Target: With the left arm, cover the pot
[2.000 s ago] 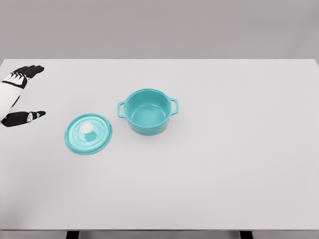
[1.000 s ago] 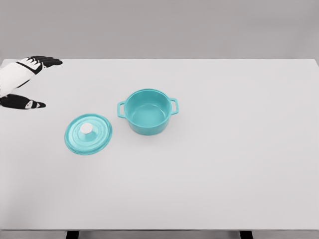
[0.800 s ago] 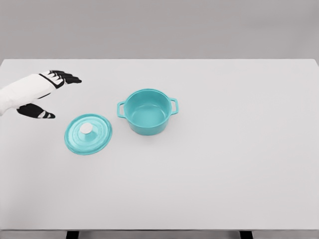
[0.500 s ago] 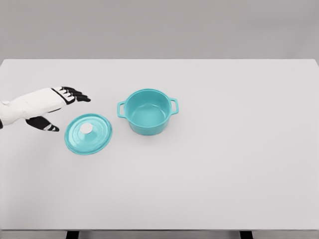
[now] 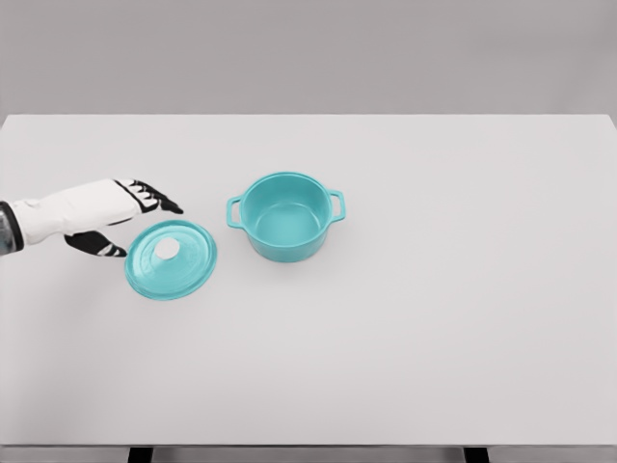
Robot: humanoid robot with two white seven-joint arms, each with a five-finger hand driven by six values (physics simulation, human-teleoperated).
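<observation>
We have our left hand [image 5: 111, 217] just beside the lid [image 5: 171, 258], fingers spread and holding nothing, so grasping, lifting and covering the open pot [image 5: 285, 216] all remain.

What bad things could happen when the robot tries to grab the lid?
The left hand is open beside the lid, not above its small white knob; the fingers could miss the knob or push the lid away. The pot stands near, so a carried lid might bump its rim.
</observation>
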